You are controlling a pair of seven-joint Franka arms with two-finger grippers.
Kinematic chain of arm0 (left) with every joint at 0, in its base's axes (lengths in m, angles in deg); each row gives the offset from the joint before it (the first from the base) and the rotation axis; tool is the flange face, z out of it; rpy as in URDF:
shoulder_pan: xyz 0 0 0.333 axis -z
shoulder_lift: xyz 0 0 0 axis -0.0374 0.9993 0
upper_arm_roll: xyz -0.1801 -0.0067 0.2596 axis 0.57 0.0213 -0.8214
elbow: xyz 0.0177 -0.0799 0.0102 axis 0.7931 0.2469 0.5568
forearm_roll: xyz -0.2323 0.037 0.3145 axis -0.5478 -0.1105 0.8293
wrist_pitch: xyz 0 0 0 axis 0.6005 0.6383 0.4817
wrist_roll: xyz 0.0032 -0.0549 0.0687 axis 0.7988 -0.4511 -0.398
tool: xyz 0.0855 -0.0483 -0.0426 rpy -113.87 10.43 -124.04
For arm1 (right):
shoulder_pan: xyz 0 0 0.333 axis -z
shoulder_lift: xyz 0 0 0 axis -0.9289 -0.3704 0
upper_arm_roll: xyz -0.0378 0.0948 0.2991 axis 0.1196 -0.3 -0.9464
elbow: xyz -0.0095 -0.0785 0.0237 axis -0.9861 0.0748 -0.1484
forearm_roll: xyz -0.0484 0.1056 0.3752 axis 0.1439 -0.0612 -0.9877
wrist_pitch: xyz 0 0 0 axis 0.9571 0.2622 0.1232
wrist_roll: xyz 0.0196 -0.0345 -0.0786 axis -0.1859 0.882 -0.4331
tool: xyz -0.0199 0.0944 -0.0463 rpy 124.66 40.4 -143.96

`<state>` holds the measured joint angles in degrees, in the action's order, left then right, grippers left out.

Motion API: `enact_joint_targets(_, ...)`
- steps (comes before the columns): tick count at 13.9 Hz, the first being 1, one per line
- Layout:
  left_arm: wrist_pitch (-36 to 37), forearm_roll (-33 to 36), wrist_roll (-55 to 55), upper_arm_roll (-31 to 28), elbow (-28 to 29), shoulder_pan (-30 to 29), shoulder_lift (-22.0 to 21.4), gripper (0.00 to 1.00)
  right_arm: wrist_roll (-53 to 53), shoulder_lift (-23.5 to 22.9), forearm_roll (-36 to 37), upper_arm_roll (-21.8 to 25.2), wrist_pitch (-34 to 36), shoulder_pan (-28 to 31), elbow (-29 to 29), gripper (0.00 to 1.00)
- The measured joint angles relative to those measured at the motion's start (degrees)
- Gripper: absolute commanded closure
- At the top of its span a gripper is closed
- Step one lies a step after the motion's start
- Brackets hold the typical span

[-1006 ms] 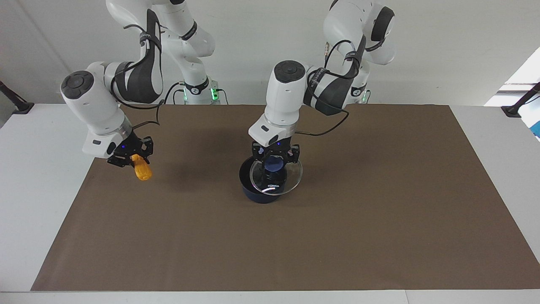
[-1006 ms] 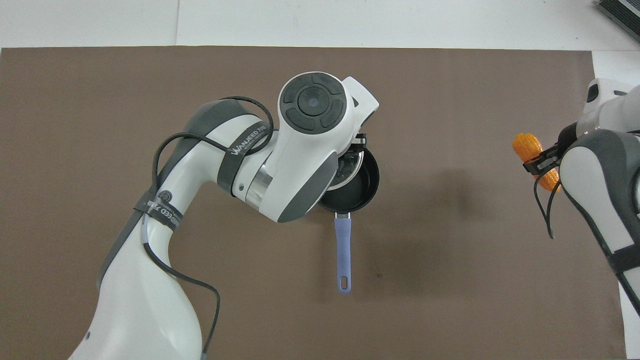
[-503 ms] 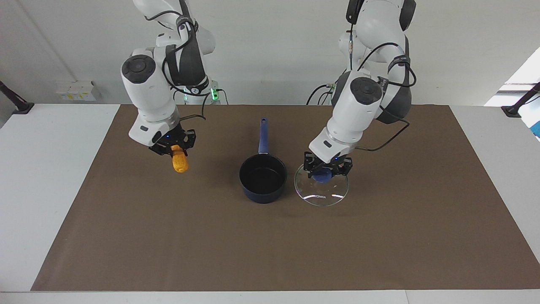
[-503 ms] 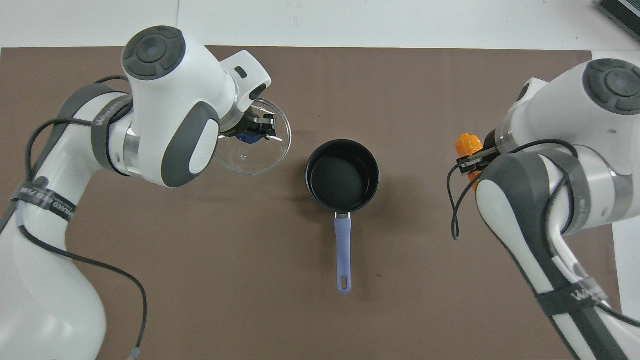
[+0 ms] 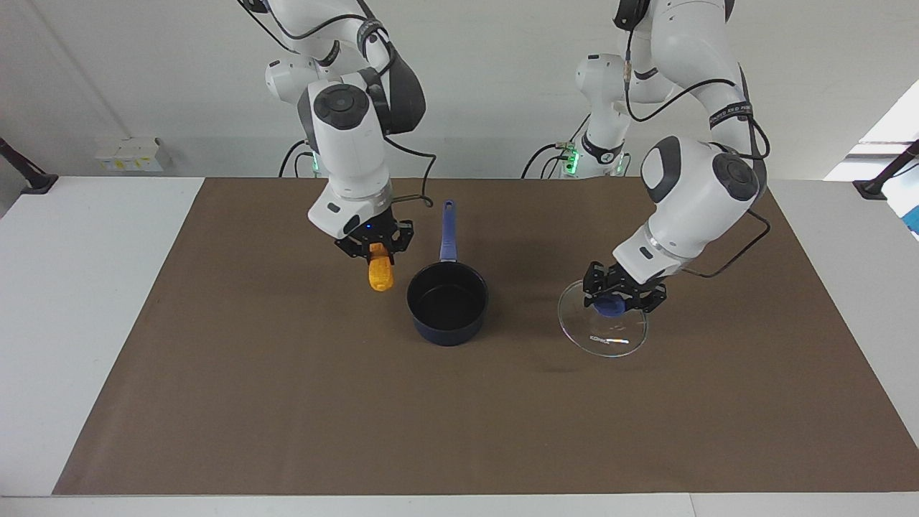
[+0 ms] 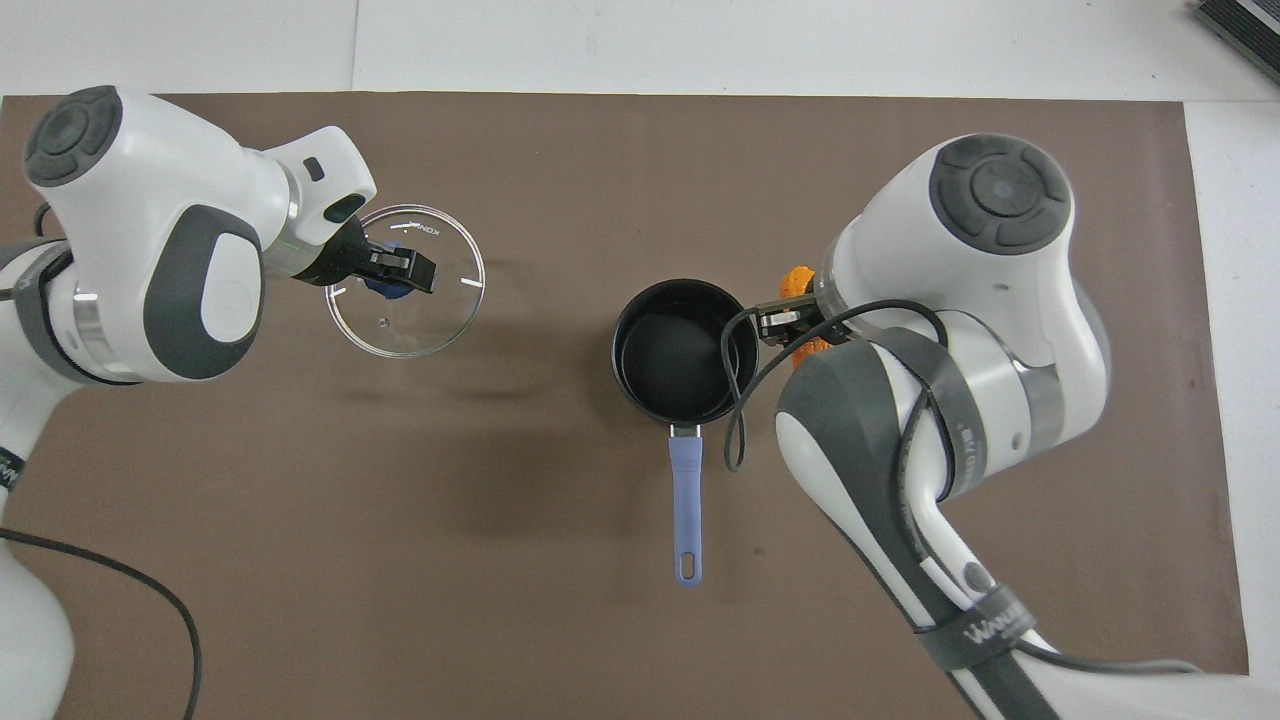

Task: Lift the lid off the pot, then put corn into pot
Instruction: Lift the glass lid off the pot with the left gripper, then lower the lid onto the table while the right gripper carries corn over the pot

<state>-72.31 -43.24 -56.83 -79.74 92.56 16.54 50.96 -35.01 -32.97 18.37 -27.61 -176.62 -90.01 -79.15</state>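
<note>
Beside the pot (image 5: 448, 303), right gripper (image 5: 376, 253) clamps stiff, bumpy, light corn (image 5: 380, 275) by its middle; left gripper (image 5: 622, 296) pinches fragile glass lid (image 5: 603, 332) by knob.

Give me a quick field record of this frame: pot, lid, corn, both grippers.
pot: open, empty, on the brown mat, handle toward the robots
lid: off the pot, held by its blue knob, toward the left arm's end
corn: held level in the air, beside the pot's rim
left gripper: shut on the lid's knob
right gripper: shut on the corn
step left: corn into pot
</note>
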Motion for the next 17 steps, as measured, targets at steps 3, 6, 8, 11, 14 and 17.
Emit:
enact_joint_targets(3, -3.0, -0.3, 8.1, 0.0, 8.6, -2.7, -4.5, 1.00, 5.0, -5.7, -0.8, -0.4, -0.2, -3.8, 4.7, 1.00)
enact_joint_targets(6, -5.8, -0.4, 13.6, -0.1, 17.3, -4.8, -9.2, 1.00, 5.3, -9.5, -1.1, -1.1, -4.2, -4.3, 6.2, 1.00)
enact_joint_targets(8, -6.5, -0.4, 16.4, -0.1, 22.2, -7.2, -12.1, 1.00, 5.3, -11.7, -1.1, -1.2, -7.8, -5.3, 5.9, 1.00)
enact_joint_targets(11, -6.6, -0.4, 21.1, -0.2, 27.1, -11.6, -15.2, 1.00, 5.3, -13.1, -1.1, -1.2, -10.6, -5.8, 3.7, 1.00)
enact_joint_targets(14, -6.8, -0.4, 24.7, -0.3, 29.6, -15.5, -15.7, 1.00, 5.3, -12.8, -1.1, -1.2, -10.6, -5.7, 2.0, 1.00)
enact_joint_targets(17, -8.8, -0.4, 26.6, -0.3, 31.7, -17.1, -15.7, 1.00, 5.3, -12.5, -1.1, -1.2, -10.7, -5.7, 1.2, 1.00)
